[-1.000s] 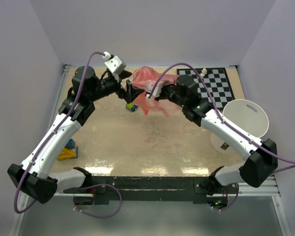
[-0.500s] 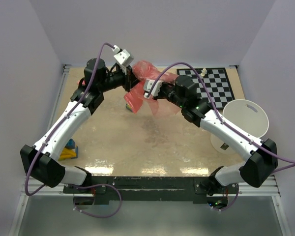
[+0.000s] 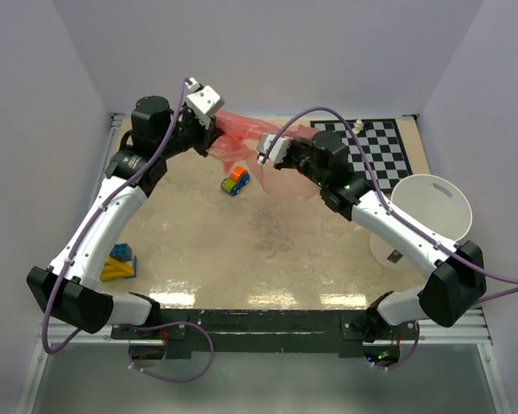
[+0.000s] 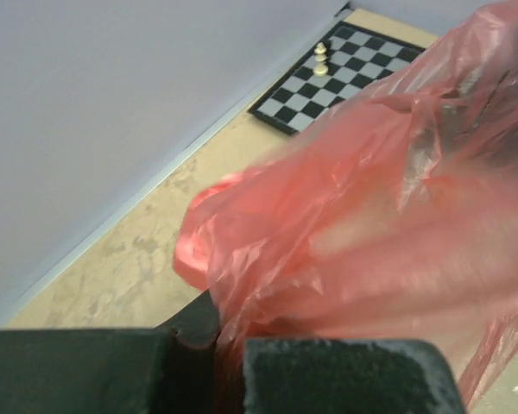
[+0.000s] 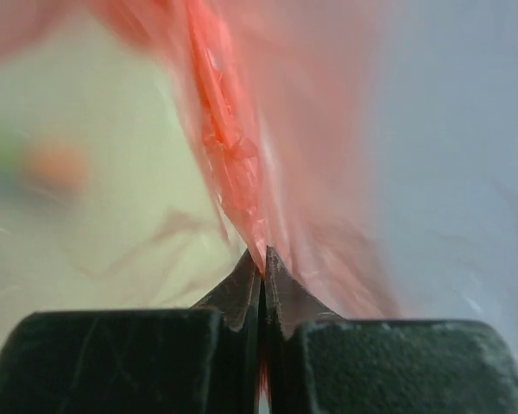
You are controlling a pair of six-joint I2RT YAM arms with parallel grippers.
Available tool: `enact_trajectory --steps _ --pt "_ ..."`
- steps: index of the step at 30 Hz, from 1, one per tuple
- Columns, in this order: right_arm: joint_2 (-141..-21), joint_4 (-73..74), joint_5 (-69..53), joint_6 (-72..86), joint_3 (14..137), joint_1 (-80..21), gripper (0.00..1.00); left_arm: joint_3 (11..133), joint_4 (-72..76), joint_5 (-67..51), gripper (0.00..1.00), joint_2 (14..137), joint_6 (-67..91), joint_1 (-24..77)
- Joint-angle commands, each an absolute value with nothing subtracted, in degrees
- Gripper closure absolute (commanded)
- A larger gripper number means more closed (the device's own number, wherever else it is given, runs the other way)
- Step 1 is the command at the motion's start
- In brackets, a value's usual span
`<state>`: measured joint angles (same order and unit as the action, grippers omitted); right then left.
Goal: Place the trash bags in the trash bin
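Note:
The trash bag, thin crinkly red-pink film, hangs stretched above the back of the table between my two grippers. My left gripper is shut on its left end, and in the left wrist view the film is pinched in the gripper. My right gripper is shut on the right part, and the right wrist view shows the bag running up from the closed gripper. The trash bin, a white round bucket, stands at the right edge, apart from both grippers.
A small toy car lies on the table below the bag. A checkerboard with chess pieces lies at the back right. Coloured blocks sit near the left edge. The back wall is close behind the grippers.
My left gripper has shut on the bag and drawn back to the left, stretching the film. The toy car, which was under the bag, now shows.

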<state>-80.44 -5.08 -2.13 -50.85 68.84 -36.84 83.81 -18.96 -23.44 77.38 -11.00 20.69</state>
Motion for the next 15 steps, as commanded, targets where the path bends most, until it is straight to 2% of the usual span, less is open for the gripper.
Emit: enact_trajectory --steps 1,6,13,15 --pt "-80.8 -2.8 3.6 -53.5 68.3 -33.6 1.0 86.2 -19.3 -17.9 1.0 73.9 -14.2 17.9" --pt "-81.4 -2.2 5.4 -57.2 67.1 -33.6 1.0 86.5 -18.5 -19.1 1.0 73.9 -13.7 17.8" --pt "-87.6 -0.1 16.2 -58.2 69.2 -33.5 1.0 86.9 -18.5 -8.4 1.0 73.7 -15.7 17.8" --pt "-88.8 3.1 16.5 -56.7 70.6 -33.4 1.0 86.4 -17.5 -8.8 1.0 73.2 -15.9 17.8"
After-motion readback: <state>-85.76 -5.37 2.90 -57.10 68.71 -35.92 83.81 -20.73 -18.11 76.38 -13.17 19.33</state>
